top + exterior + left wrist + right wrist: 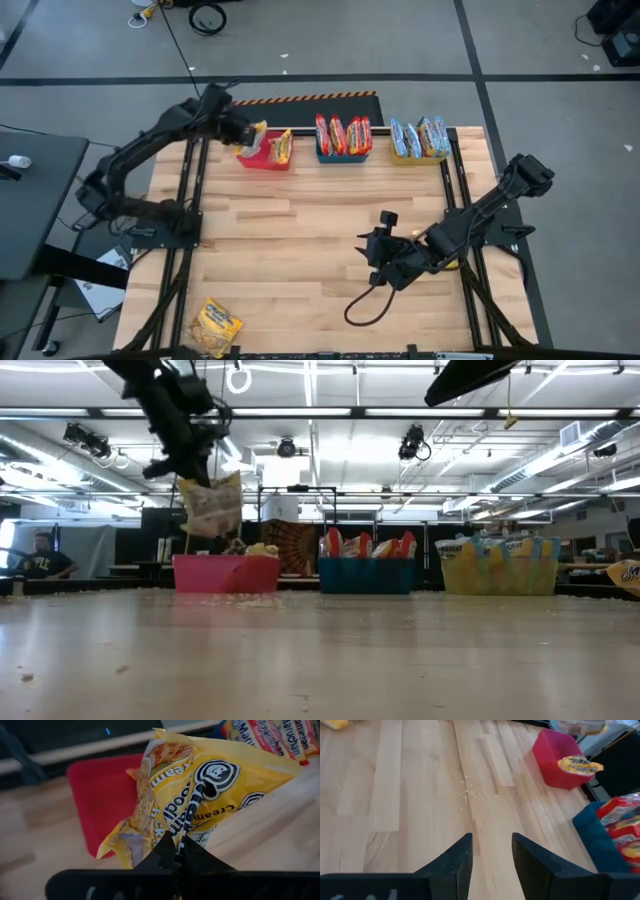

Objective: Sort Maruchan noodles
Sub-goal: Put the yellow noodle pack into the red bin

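My left gripper is at the table's far left, above the red bin, shut on a yellow noodle packet, seen close up in the left wrist view. Another yellow packet stands in the red bin. Red packets stand in the blue bin. Pale blue-silver packets fill the yellow bin. One more yellow packet lies flat at the table's near left edge. My right gripper hovers open over bare table near the right side. My left gripper pinches the yellow packet between its two shut fingers at one edge, coming from above. The packet hangs below the fingers, lifted clear, over the red bin's left part.
The three bins stand in a row along the far edge. A black cable loop hangs from the right arm above the table. Crumbs dot the wood mid-table. The wide middle of the table is bare wood.
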